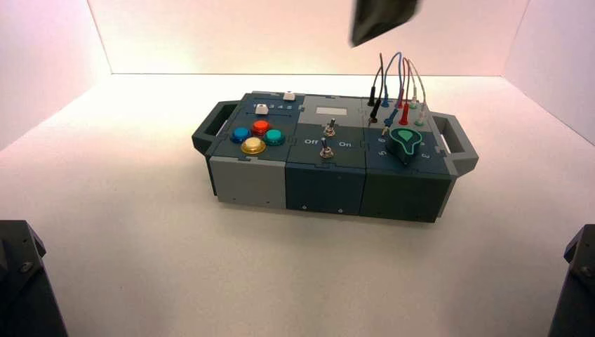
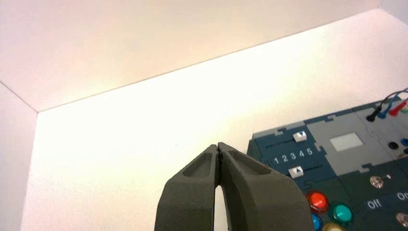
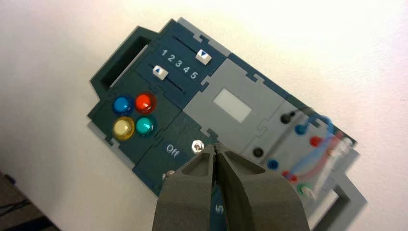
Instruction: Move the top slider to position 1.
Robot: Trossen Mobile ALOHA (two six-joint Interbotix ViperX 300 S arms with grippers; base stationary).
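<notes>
White is the colour of the table [image 1: 140,267] on which the dark blue, green and grey box [image 1: 326,179] is resting, a handle projecting from each end. I am operating two arms. The right gripper [image 3: 215,148] is hovering above the box, its closed tips lining up in the right wrist view with the area beside the upper toggle switch [image 3: 197,146]. The left gripper [image 2: 219,147] is hovering near the box's left end; its jaws are also meeting, with nothing showing between them. Above the far edge of the box, a dark shape [image 1: 382,17] is entering the high view; I cannot tell which arm it is belonging to.

Wires [image 1: 403,70] are arching over the far right section. A green knob [image 1: 405,144] is occupying the near right section. Four round buttons, blue [image 3: 123,105], red [image 3: 145,102], yellow [image 3: 123,128] and green [image 3: 145,125], are forming a cluster on the near left section.

The top slider [image 3: 203,57], a white knob, is sitting on the farther track of the far left dark blue panel, toward the 4-5 end. The lower slider [image 3: 159,72] is sitting across the number row, toward its lower end. Position 1 [image 3: 164,52] is marking the row's left end, well apart from the top knob.
</notes>
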